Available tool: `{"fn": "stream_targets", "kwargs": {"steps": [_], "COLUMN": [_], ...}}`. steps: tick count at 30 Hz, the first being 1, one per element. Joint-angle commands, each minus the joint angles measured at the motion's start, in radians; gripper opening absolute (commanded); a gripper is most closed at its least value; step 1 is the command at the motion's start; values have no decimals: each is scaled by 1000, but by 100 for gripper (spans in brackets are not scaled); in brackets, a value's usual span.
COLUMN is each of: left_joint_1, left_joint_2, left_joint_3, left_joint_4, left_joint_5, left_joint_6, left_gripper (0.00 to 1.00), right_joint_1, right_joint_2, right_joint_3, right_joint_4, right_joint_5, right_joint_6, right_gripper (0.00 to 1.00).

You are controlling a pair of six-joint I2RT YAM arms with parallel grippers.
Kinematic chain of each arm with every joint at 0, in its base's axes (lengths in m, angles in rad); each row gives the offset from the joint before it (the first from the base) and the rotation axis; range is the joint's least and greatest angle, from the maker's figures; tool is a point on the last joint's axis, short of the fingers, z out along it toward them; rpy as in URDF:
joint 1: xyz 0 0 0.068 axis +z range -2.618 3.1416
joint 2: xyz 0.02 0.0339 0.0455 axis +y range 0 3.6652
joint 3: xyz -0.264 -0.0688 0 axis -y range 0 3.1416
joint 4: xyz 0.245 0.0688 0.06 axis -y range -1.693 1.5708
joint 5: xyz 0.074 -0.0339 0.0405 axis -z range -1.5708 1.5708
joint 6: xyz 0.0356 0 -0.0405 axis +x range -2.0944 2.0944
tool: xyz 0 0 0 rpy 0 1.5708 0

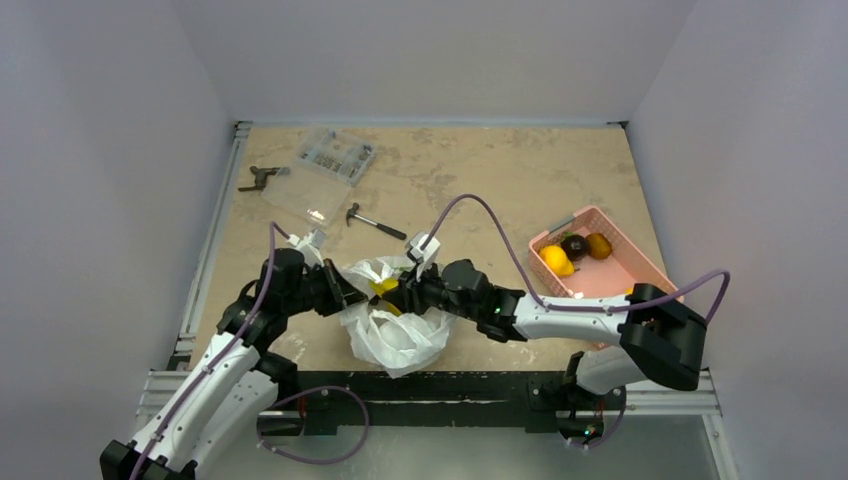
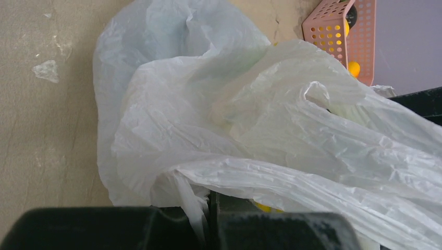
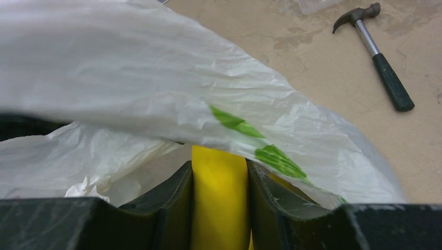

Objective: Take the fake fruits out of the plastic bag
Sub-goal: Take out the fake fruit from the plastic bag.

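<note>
Top view: plastic bag point(image 1: 400, 335) lies on the bench point(image 1: 500, 180) near its 6 o'clock edge, between my arms. My left jaws are at the bag's 9 o'clock rim and my right jaws enter its mouth from 3 o'clock.

Left wrist: left jaws fully closed, pinching bag film.

Right wrist: right jaws partly closed, touching both flanks of a yellow fruit point(image 3: 219, 200) under the bag's flap. Its long axis runs toward 12 o'clock, along my fingers. My judgement is that the right arm should draw it back along that axis.
</note>
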Motion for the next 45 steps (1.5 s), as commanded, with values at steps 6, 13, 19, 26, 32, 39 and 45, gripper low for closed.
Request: {"fn": "stream_targets", "kwargs": {"steps": [6,13,19,26,32,39,45], "left_joint_1": [5,6,5,5,5,7,7], "left_joint_2": [16,8,57,90,198,230,258], "left_joint_3": [32,35,143,205,321,479,531], "left_joint_4": [27,-19,-115,-64,-102,-214,-181], "left_joint_5": [19,24,-24,-36,-85,-205,-207], "left_joint_6": [8,60,140,141,243,339,347], "left_gripper": [0,0,0,0,0,0,0], "right_joint_1": [5,8,-1,-9,-15,-21,-15], "right_joint_2": [-94,63,150,100,62,20,26], "right_joint_3": [-53,102,271,326,480,494,463], "right_joint_4": [257,401,343,282,73,-54,-22], "right_joint_5": [0,-20,7,92,222,280,230], "right_joint_6": [-31,-165,-263,-358,-328,-375,-463], "right_gripper": [0,0,0,0,0,0,0]}}
